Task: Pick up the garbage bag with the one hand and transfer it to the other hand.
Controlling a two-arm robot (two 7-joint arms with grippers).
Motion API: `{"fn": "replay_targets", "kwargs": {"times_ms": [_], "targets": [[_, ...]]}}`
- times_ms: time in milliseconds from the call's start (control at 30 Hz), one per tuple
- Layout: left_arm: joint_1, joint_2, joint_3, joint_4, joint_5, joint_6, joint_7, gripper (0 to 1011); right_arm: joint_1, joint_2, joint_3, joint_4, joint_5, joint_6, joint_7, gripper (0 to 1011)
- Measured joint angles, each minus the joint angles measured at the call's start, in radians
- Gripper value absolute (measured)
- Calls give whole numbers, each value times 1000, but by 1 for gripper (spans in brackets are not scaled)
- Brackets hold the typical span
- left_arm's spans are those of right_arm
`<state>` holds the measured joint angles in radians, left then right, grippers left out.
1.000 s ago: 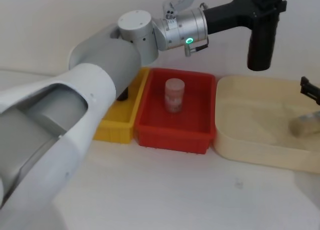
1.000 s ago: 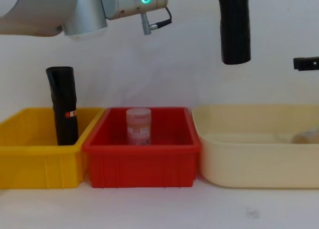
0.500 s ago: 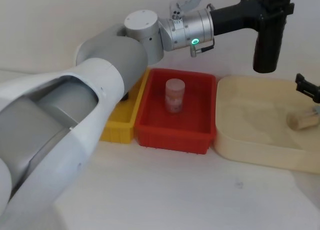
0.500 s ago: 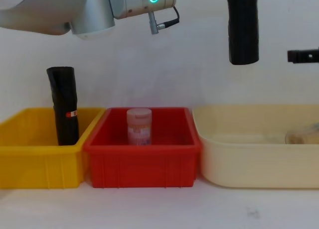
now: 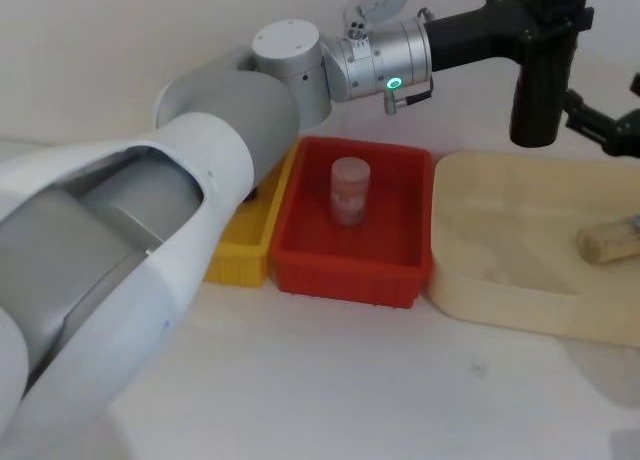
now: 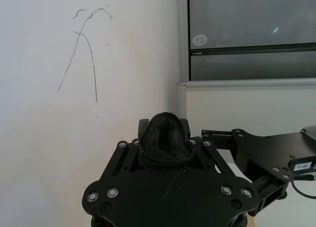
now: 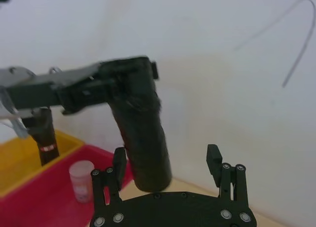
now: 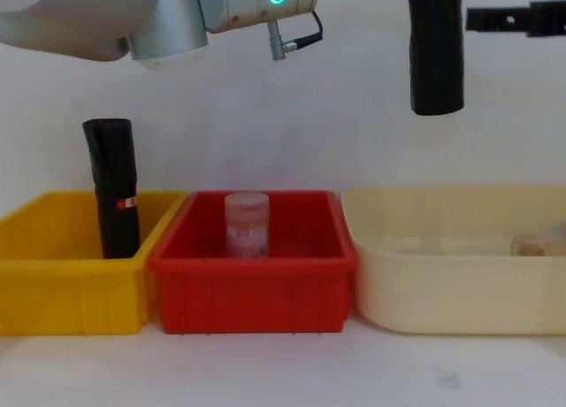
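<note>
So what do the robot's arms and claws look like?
The left arm is fat, rounded and silver-grey, with a green glowing ring and a small cable. The left claw and right claw are black with silver screws.

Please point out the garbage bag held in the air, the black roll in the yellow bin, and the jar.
garbage bag [image 8: 436,66], chest view, its lower half.
black roll [image 8: 114,172], chest view, its middle, above the label.
jar [image 8: 246,228], chest view, its side wall.

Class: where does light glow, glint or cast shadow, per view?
Head view: the left arm's ring glows green. Chest view: soft shadow under the red bin. Left wrist view: a glint on the window; the bag in the left gripper shows no glare.
</note>
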<state>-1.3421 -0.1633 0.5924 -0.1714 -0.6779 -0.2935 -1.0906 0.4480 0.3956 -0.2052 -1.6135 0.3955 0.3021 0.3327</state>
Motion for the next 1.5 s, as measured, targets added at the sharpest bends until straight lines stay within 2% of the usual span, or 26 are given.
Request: {"fn": "replay_targets", "kwargs": {"times_ms": [333,733,1500], "targets": [[-3,-3,1,7,-1,-2,-3,323,51,-20,-34,14,3,23,-1,1000],[-4,-4,2,10,-2,-4,-4,323,98,-30,-78,65,-14,69,-24,1000],[-6,-5,1,12,-2,-4,-4,323,159,-62,-123,139,-60,61,-39,1000]]}}
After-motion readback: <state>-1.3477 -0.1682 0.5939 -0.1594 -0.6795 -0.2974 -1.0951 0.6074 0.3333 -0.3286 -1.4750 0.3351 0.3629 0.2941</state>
